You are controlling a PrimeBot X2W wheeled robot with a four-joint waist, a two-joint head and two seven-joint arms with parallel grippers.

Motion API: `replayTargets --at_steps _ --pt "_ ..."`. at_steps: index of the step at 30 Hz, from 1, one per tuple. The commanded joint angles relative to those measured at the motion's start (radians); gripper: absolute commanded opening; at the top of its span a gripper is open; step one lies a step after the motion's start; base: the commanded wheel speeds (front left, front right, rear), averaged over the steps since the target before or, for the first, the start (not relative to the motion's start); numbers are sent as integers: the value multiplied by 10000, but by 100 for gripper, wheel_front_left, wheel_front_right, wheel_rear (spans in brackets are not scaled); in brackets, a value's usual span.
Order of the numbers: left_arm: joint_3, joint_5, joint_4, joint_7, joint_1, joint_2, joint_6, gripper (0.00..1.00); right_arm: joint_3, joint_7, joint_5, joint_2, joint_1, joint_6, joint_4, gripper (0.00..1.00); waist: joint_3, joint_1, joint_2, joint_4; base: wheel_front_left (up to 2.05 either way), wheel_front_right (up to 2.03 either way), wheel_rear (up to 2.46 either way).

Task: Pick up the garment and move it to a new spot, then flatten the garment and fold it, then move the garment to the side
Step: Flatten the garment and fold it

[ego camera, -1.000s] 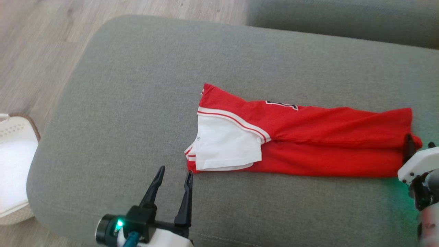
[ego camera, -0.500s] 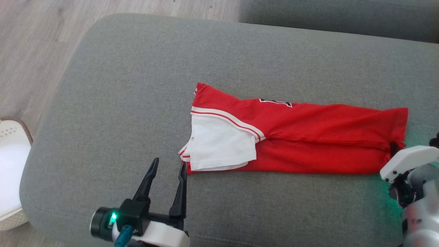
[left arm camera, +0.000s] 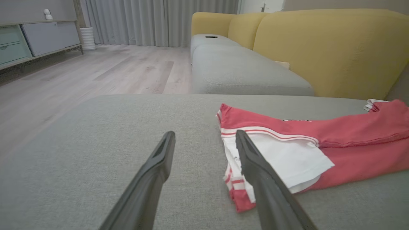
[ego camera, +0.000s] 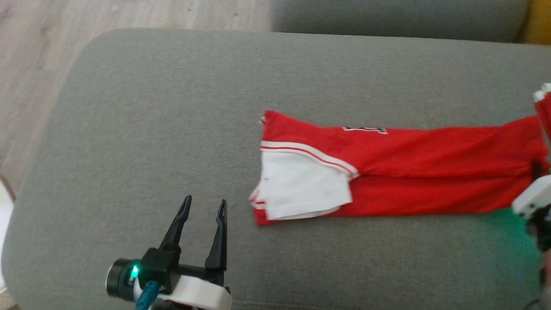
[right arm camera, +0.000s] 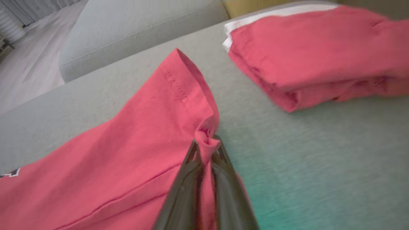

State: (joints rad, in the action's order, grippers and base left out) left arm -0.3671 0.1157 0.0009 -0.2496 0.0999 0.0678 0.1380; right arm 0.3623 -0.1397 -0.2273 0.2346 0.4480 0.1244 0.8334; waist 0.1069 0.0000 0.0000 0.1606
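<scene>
The garment (ego camera: 400,168), a red jersey with a white panel at its left end, lies as a long folded strip on the grey cushion (ego camera: 172,107). My right gripper (right arm camera: 206,145) is shut on the hem at the strip's right end, and a small pinch of red cloth bunches between its tips. It sits at the right edge of the head view (ego camera: 536,168). My left gripper (ego camera: 204,201) hovers open over bare cushion, a short way left of the garment's white end (left arm camera: 287,159). In the left wrist view its fingers (left arm camera: 164,150) hold nothing.
A second folded red garment (right arm camera: 319,54) lies on the cushion just beyond the held hem and also shows in the head view (ego camera: 543,103). Wood floor (ego camera: 26,64) drops off to the left. Behind stand another grey seat (left arm camera: 236,67) and a yellow sofa back (left arm camera: 326,48).
My right gripper has shut on the garment's right hem. The camera has shifted. The gap between my open left gripper and the garment's white end has widened.
</scene>
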Motion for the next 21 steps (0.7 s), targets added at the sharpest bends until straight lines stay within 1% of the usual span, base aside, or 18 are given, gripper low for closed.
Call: replayTargets --at_steps 1,3,4,5,7,8,10,13,16,19,21 --pt "373 -109 -323 -122 -201 -98 -70 100 -121 -32 53 468 436 63 -465 0 9 0 0 -232 0 0 0" --pt "388 -141 -313 -122 -248 -108 -124 100 -117 -196 47 689 531 63 -678 0 -28 0 0 -373 0 0 0" --pt "424 -164 -294 -122 -254 -118 -129 100 -174 -431 -80 682 644 63 -1019 0 -94 0 0 -499 0 0 0" --pt "466 -169 -283 -122 -235 -126 -132 100 -308 -701 -405 470 685 63 -1515 0 -174 0 0 -595 0 0 0" --pt "477 -170 -235 -122 -199 -133 -152 100 -448 -1016 -995 61 612 63 -2138 0 -302 0 0 -640 0 0 0" --pt "477 -170 -235 -122 -199 -133 -152 100 -448 -1016 -995 61 612 63 -2138 0 -302 0 0 -640 0 0 0" --pt "448 -163 -149 -122 -133 -139 -195 100 -719 -1360 -1597 -345 329 63 -2883 0 -491 0 0 -619 0 0 0" --pt "393 -161 -91 -122 -34 -148 -237 100 -1108 -1821 -2226 -889 -250 63 -4042 0 -735 0 0 -487 0 0 0" --pt "369 -152 -102 -122 18 -154 -248 100 -1559 -2185 -2580 -1317 -788 63 -5045 0 -877 0 0 -244 0 0 0" --pt "335 -143 -90 -122 68 -160 -266 100 -2112 -2390 -2830 -1637 -1158 63 -5713 0 -958 0 0 76 0 0 0" --pt "299 -138 -66 -122 103 -162 -296 100 -2527 -2482 -3034 -1768 -1318 63 -5921 0 -989 0 0 304 0 0 0"
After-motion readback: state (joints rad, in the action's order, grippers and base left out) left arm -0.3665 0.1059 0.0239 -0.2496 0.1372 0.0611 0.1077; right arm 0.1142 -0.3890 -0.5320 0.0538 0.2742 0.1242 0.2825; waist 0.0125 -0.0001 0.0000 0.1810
